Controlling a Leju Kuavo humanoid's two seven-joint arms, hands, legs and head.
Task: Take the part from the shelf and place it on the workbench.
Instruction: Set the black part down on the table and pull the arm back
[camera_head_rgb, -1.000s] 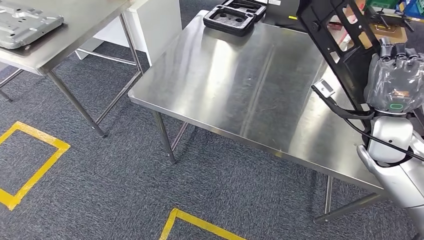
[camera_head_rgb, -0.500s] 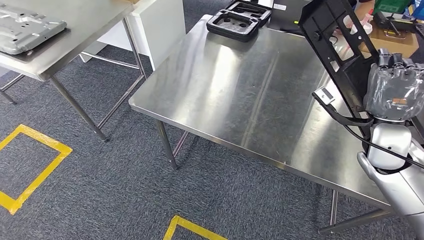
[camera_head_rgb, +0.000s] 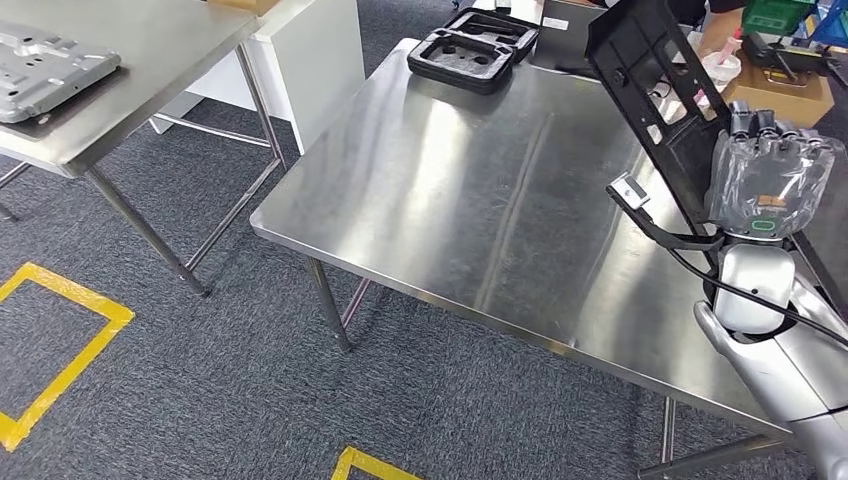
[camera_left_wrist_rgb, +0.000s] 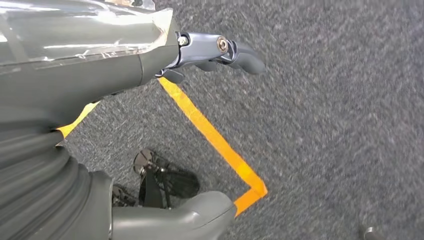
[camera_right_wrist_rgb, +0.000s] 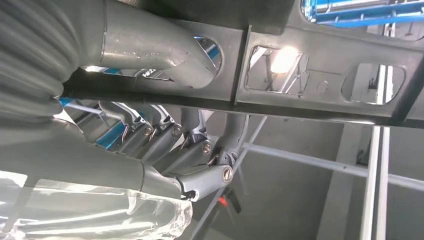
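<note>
A flat black part (camera_head_rgb: 660, 95) with several cut-outs stands tilted over the right side of the steel workbench (camera_head_rgb: 480, 200). My right hand (camera_head_rgb: 768, 180), wrapped in clear plastic, grips its lower end. In the right wrist view the thumb (camera_right_wrist_rgb: 155, 50) lies on one face of the black part (camera_right_wrist_rgb: 320, 50) and the fingers (camera_right_wrist_rgb: 200, 145) curl behind it. My left hand (camera_left_wrist_rgb: 210, 50) hangs over the grey carpet, fingers apart and holding nothing.
Two black foam trays (camera_head_rgb: 470, 45) lie at the workbench's far edge. A second steel table (camera_head_rgb: 150, 60) at the left carries a grey metal plate (camera_head_rgb: 45, 65). Yellow tape (camera_head_rgb: 60, 350) marks the carpet. A cardboard box (camera_head_rgb: 790, 95) stands at far right.
The whole view has shifted a little as the camera moved. My right hand and the black part have drifted slightly left and toward the table, grip unchanged.
</note>
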